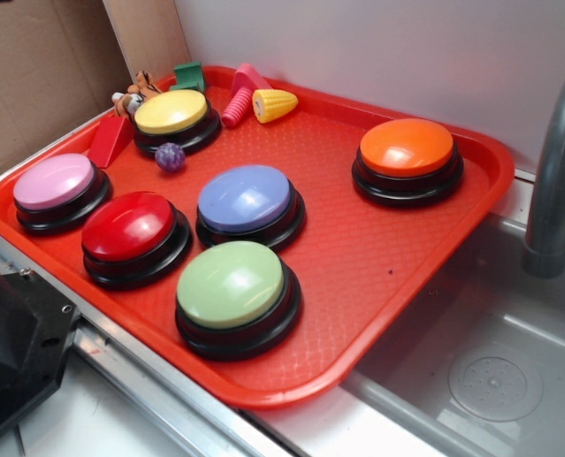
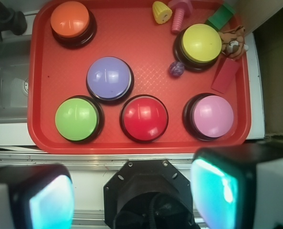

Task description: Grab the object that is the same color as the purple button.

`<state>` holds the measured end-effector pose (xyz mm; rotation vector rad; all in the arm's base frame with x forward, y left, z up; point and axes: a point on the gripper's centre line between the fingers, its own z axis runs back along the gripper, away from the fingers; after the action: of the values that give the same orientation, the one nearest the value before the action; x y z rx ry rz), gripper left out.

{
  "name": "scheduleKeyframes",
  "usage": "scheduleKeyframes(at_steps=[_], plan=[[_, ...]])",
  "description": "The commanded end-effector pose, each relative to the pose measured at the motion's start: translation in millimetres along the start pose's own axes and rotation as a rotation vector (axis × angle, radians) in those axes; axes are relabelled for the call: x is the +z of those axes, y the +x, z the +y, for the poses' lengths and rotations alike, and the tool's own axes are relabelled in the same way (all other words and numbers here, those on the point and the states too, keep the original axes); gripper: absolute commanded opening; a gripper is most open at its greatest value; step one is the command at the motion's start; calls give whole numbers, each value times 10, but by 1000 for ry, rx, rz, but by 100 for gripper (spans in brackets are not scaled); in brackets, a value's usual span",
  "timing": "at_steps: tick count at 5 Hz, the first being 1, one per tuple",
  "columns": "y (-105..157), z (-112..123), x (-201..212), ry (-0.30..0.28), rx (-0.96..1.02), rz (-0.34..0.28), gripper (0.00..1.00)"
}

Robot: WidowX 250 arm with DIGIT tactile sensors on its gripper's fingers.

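Note:
A small shiny purple ball (image 1: 170, 156) (image 2: 176, 69) lies on the red tray (image 1: 377, 257) (image 2: 41, 62), touching the base of the yellow button (image 1: 172, 113) (image 2: 201, 43). The purple button (image 1: 246, 198) (image 2: 110, 78), periwinkle dome on a black base, stands mid-tray. In the wrist view my gripper (image 2: 131, 193) hangs high over the robot's black base, in front of the tray's near edge and far from the ball. Its fingers (image 2: 213, 186) stand wide apart with nothing between them. The exterior view does not show the gripper.
Other buttons on the tray: orange (image 1: 407, 148), red (image 1: 129, 226), green (image 1: 231, 284), pink (image 1: 53, 181). A pink toy bolt (image 1: 241, 94), yellow corn toy (image 1: 275, 105), green block (image 1: 190, 74), red wedge (image 1: 110, 141) and tiger toy (image 2: 233, 39) crowd the far corner. A sink (image 1: 492, 371) and faucet (image 1: 554, 181) flank the tray.

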<state>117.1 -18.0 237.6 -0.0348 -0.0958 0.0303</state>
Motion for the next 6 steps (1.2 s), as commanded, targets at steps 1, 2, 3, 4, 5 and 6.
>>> scheduleKeyframes(at_steps=[1, 2, 3, 4, 5, 6], plan=[[0, 0, 0, 0, 0, 0, 100], [155, 106, -138, 5, 54, 41, 100], [289, 194, -260, -3, 122, 39, 100], [499, 335, -377, 13, 197, 57, 100], [715, 521, -553, -1, 270, 44, 100], [874, 634, -767, 12, 354, 45, 100]])
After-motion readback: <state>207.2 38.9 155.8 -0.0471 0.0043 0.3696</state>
